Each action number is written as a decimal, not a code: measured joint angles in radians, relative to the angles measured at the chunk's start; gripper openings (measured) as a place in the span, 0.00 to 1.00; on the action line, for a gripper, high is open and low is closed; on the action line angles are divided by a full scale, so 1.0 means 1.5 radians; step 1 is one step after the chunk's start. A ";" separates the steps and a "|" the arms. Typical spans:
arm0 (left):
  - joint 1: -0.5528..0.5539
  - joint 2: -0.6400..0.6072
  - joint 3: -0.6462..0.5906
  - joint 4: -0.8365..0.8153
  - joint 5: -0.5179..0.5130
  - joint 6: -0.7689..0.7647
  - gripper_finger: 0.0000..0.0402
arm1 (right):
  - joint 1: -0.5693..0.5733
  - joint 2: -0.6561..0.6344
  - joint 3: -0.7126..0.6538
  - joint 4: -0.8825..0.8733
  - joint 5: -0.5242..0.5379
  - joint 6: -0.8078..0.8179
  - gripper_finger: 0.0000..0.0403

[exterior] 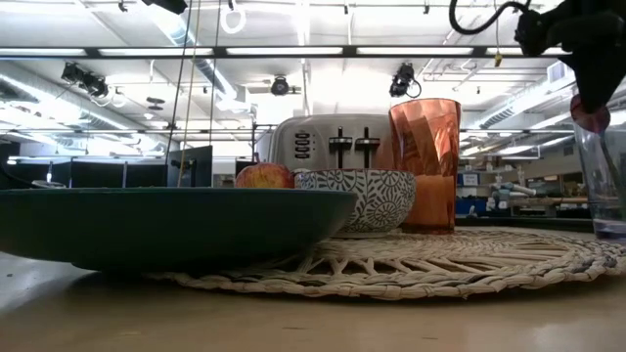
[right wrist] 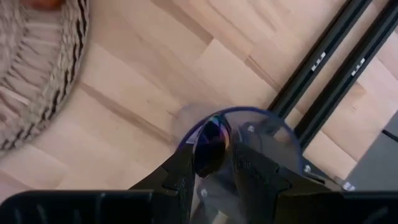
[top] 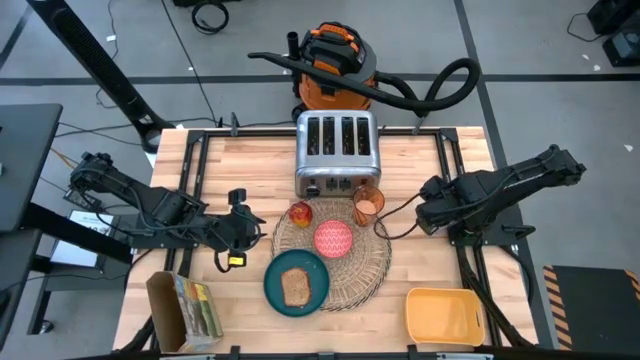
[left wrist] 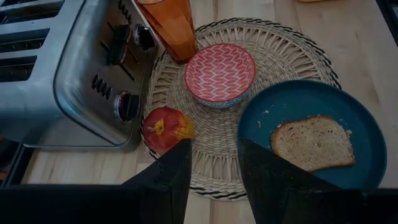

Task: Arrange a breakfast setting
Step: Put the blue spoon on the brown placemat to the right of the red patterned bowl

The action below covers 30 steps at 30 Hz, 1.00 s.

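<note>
Spoon (right wrist: 211, 146) prob. btwn R jaws.

Open tabletop (top: 220, 150) left of toaster (top: 336, 153); crowded placemat (top: 372, 268), tray (top: 443, 315) blocking right front.

Hovering on the left with the left gripper (top: 262, 226), jaws standing parted and empty, while stretching in from the right with the right gripper (right wrist: 214, 163), jaws closing on a blue spoon (right wrist: 210, 144).

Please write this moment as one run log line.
left gripper: open, empty, beside placemat | right gripper: closing on blue spoon at clear glass
</note>
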 joint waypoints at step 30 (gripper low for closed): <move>0.000 0.000 0.000 0.000 0.000 -0.001 0.35 | 0.000 -0.052 -0.057 0.000 0.049 -0.006 0.03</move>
